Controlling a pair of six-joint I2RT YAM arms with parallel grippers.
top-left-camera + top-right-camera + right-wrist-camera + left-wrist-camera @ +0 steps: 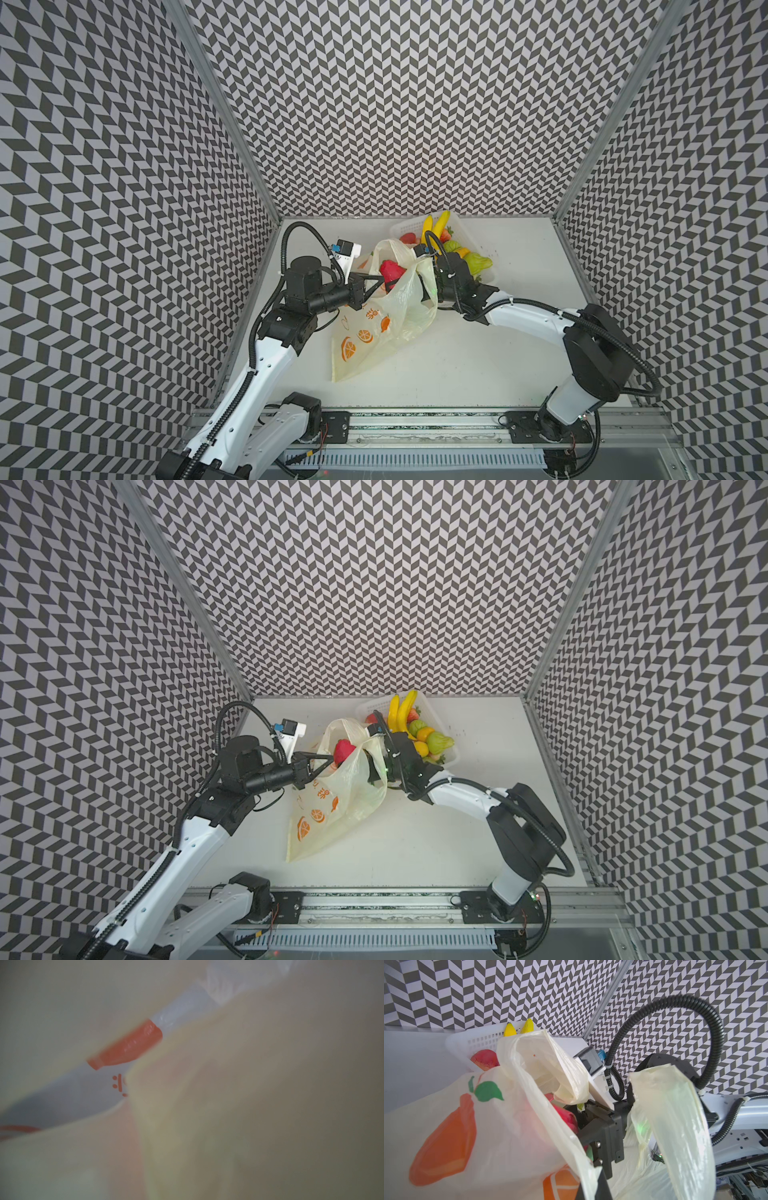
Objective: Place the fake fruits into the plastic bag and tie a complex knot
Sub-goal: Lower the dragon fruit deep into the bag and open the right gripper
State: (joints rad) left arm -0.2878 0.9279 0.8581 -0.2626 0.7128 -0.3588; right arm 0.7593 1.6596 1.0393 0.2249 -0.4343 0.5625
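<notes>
The pale-yellow plastic bag (374, 332) (328, 812) lies mouth-up between both arms. My left gripper (374, 284) (589, 1178) is shut on the bag's left rim. A pink-red dragon fruit (390, 270) (564, 1118) sits in the mouth. My right gripper (417, 286) (593, 1132) reaches into the mouth and holds the fruit, its jaws wide apart. One handle loop (675, 1126) drapes over the right wrist. Bag film (249, 1105) fills the right wrist view and hides the fingers. Bananas (436, 226), green pears (478, 262), a strawberry (408, 238) and an orange (424, 733) stay in the basket.
The white perforated basket (457, 224) stands at the back, right behind the right wrist. Patterned walls close in the left, back and right sides. A metal rail (415, 419) with both arm bases runs along the front edge.
</notes>
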